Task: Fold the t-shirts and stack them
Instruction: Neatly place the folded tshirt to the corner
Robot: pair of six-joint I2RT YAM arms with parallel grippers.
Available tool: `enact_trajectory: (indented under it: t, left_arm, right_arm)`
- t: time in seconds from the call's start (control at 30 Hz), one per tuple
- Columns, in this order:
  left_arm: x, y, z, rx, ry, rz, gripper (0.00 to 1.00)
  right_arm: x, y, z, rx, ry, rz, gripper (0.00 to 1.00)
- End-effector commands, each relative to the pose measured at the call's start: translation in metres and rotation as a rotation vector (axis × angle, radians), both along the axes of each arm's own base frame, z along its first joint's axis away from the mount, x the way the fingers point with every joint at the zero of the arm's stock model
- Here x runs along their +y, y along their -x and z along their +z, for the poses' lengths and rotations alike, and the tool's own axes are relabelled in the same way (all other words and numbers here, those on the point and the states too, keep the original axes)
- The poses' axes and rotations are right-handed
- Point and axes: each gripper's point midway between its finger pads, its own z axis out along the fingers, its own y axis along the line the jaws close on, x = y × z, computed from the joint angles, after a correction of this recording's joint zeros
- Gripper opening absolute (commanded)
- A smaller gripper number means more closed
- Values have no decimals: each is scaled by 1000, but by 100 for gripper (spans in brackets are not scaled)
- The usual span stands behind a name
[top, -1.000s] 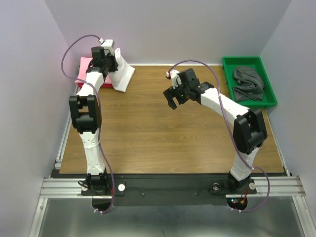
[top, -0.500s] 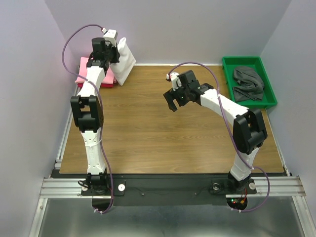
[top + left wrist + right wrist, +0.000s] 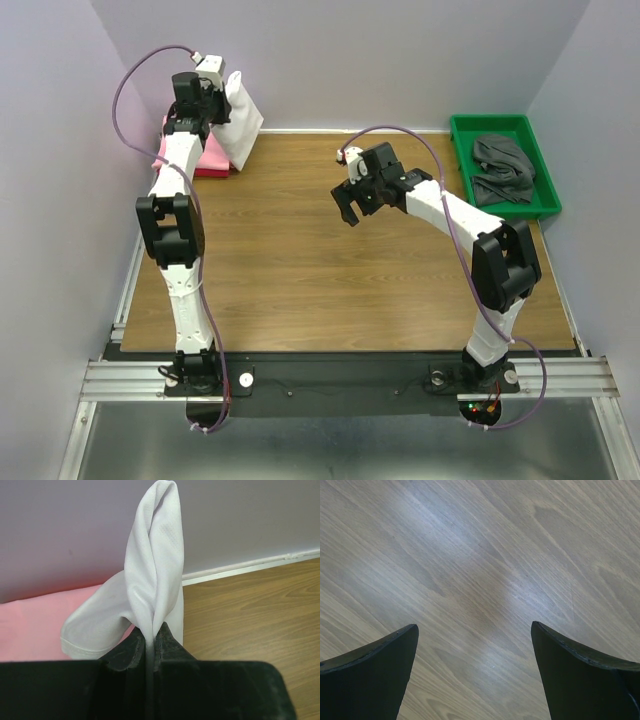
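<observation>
White t-shirt (image 3: 152, 570) hangs pinched in the left end effector (image 3: 148, 641).

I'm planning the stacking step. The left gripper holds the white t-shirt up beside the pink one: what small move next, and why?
Probably ease the left gripper over the pink t-shirt and lower: the white t-shirt hangs bunched from its shut jaws, with the pink one lying just alongside.

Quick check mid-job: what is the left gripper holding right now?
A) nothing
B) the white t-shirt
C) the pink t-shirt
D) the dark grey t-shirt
B: the left gripper is shut on a bunched fold of the white t-shirt.
</observation>
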Motion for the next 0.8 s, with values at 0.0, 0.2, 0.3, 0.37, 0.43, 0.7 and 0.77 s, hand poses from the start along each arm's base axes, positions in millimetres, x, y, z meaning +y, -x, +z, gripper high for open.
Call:
enact_trajectory:
  t: [0.0, 0.2, 0.3, 0.37, 0.43, 0.7, 0.77]
  left_arm:
    - [7, 12, 100, -200, -10, -11, 0]
    - [33, 11, 92, -179, 2, 12, 0]
    - [41, 12, 93, -183, 11, 1, 0]
    - [45, 11, 96, -193, 21, -2, 0]
    - [50, 9, 98, -199, 32, -12, 0]
    - [82, 1, 79, -171, 84, -9, 0]
    - [87, -3, 66, -147, 102, -10, 0]
  right_arm:
    - [4, -5, 15, -25, -42, -6, 100]
    - [5, -6, 13, -22, -40, -6, 100]
    - [6, -6, 11, -15, -42, -4, 100]
    - [8, -7, 8, -8, -44, -3, 100]
    - [9, -9, 9, -8, -50, -4, 100]
    - [11, -11, 8, -7, -51, -3, 100]
    - [11, -11, 5, 0, -47, -4, 100]
